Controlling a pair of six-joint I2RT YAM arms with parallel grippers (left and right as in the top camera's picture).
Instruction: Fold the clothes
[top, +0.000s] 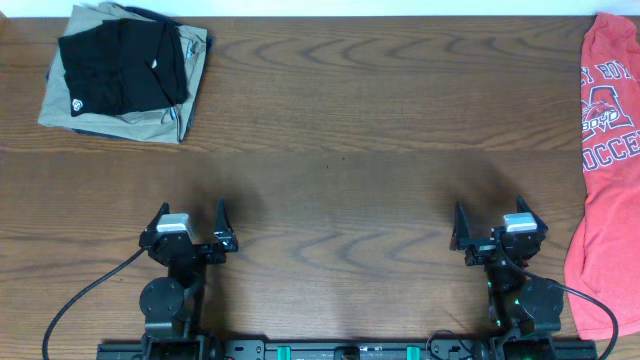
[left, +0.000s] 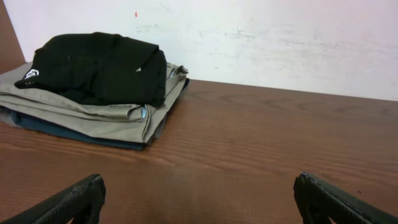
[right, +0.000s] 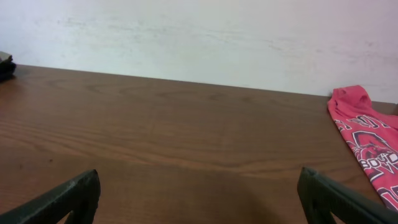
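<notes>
The wooden table (top: 340, 120) stretches ahead. The red-orange T-shirt (top: 610, 150) lies unfolded well to the right of the right gripper (top: 493, 222) (probably waiting its turn), and the folded stack (top: 120, 75) sits far ahead-left of the left gripper (top: 190, 218). Both grippers gape wide, holding nothing.

Even, bright light; two soft shadows on the table (top: 330, 120); wrist views perhaps slightly blurred.

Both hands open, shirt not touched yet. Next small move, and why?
Probably swing the right hand toward the red T-shirt and take its near edge to drag it inward. It lies along the table's right edge, partly out of the overhead view, and the right hand is open, empty and closest; the left hand is far off.
</notes>
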